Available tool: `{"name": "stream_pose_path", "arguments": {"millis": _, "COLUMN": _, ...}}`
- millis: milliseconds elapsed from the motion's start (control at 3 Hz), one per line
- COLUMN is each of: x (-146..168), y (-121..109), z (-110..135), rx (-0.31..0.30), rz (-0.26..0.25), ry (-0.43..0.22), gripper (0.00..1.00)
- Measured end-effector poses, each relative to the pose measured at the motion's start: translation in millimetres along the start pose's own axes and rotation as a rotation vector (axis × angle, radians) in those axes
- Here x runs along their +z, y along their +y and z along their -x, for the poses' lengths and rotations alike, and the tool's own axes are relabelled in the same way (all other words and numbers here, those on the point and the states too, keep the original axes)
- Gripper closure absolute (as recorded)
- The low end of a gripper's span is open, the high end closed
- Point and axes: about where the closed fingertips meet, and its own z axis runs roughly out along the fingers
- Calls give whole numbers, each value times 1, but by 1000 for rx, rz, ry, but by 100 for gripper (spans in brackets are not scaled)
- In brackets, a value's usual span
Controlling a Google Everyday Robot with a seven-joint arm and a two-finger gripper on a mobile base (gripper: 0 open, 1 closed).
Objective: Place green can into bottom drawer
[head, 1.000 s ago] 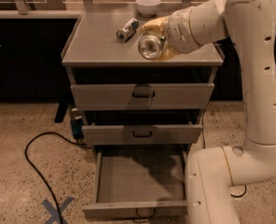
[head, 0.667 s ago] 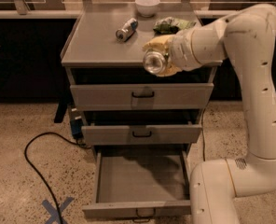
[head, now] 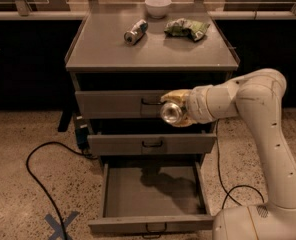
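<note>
My pincer [head: 174,110] is pinching the green can [head: 169,114], holding it on its side in the air in front of the cabinet, level with the top drawer [head: 118,104], one shiny end facing out. So the pickup is done: the can is off the worktop [head: 153,54], where a slim can [head: 135,31], a snack bag [head: 186,28] and a bowl [head: 158,6] lie. The bottom drawer [head: 138,224] stands pulled out toward the near side, its floor bare, so it needs no opening. What is left, as I judge it, is the lowering. The can hangs well above the drawer, so I must bring it down past the middle drawer [head: 123,145], set it inside and let go.
</note>
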Motion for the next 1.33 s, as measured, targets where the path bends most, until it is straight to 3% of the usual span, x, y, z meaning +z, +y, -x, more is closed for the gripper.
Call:
{"name": "stream_pose_path", "arguments": {"millis": 333, "x": 20, "y": 43, "z": 3, "rx": 141, "rz": 42, "ry": -63, "gripper": 100}}
{"name": "stream_pose_path", "arguments": {"millis": 1000, "x": 31, "y": 50, "z": 1, "rx": 162, "rz": 29, "ry": -78, "gripper": 100}}
{"name": "stream_pose_path", "arguments": {"millis": 1333, "x": 57, "y": 96, "z": -8, "rx": 229, "rz": 44, "ry": -75, "gripper": 100}}
